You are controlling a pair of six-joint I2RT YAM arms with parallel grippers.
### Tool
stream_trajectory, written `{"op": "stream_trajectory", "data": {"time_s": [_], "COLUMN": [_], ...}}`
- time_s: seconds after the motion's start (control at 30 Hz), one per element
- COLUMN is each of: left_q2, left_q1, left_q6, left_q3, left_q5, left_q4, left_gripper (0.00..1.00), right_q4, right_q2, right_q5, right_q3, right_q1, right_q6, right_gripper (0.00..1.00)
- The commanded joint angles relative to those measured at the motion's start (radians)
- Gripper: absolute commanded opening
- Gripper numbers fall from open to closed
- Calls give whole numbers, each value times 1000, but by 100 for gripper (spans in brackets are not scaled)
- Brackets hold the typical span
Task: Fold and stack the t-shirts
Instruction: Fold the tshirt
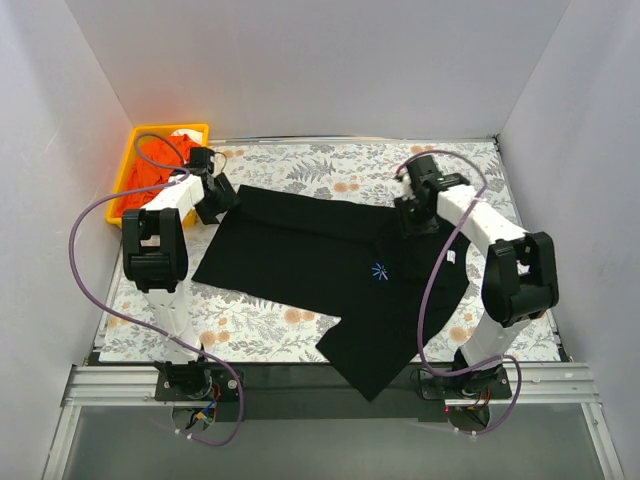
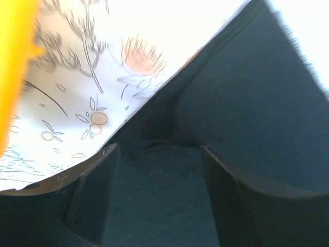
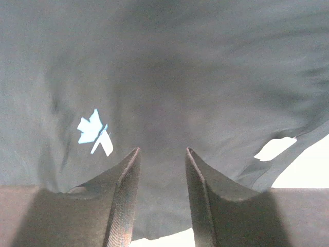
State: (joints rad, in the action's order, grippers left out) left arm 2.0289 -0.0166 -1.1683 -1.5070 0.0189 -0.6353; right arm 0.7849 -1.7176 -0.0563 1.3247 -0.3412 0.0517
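A large black t-shirt (image 1: 320, 250) lies spread on the floral tabletop, with a fold line across it and its lower part hanging over the near edge. It has a small blue starburst print (image 1: 379, 271) and a white neck label (image 1: 452, 257). My left gripper (image 1: 215, 200) is at the shirt's far left corner; in the left wrist view it (image 2: 159, 147) is open with black cloth (image 2: 241, 92) between the fingers. My right gripper (image 1: 410, 215) is at the shirt's far right part; in the right wrist view it (image 3: 163, 149) is open over the cloth, near the print (image 3: 94, 133).
A yellow tray (image 1: 197, 130) holding orange cloth (image 1: 150, 170) stands at the far left corner, just to the left of my left gripper; its edge shows in the left wrist view (image 2: 15, 62). White walls enclose the table on three sides. Purple cables loop beside both arms.
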Motion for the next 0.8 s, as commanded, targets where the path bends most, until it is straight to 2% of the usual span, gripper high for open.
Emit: {"op": "stream_trajectory", "data": {"time_s": [0.0, 0.17, 0.33, 0.37, 0.53, 0.77], "left_q2": [-120, -79, 3, 17, 94, 194], "left_q1": [1, -25, -85, -89, -109, -117], "left_q6": [-10, 13, 50, 52, 56, 56], "left_q3": [-59, -97, -143, -150, -171, -205], "left_q5": [33, -83, -120, -135, -148, -146], "left_q4": [57, 117, 181, 200, 252, 283], "left_gripper": [61, 62, 51, 47, 41, 36], "right_q4": [-120, -339, -498, -545, -610, -661], "right_q2": [62, 84, 52, 43, -49, -158], "right_q5": [88, 197, 282, 294, 357, 385], "right_q3": [7, -85, -153, -156, -137, -96], "right_q1": [178, 419, 557, 571, 607, 608], "right_q6": [106, 260, 326, 341, 359, 367], "right_gripper": [41, 43, 43, 43, 42, 40]}}
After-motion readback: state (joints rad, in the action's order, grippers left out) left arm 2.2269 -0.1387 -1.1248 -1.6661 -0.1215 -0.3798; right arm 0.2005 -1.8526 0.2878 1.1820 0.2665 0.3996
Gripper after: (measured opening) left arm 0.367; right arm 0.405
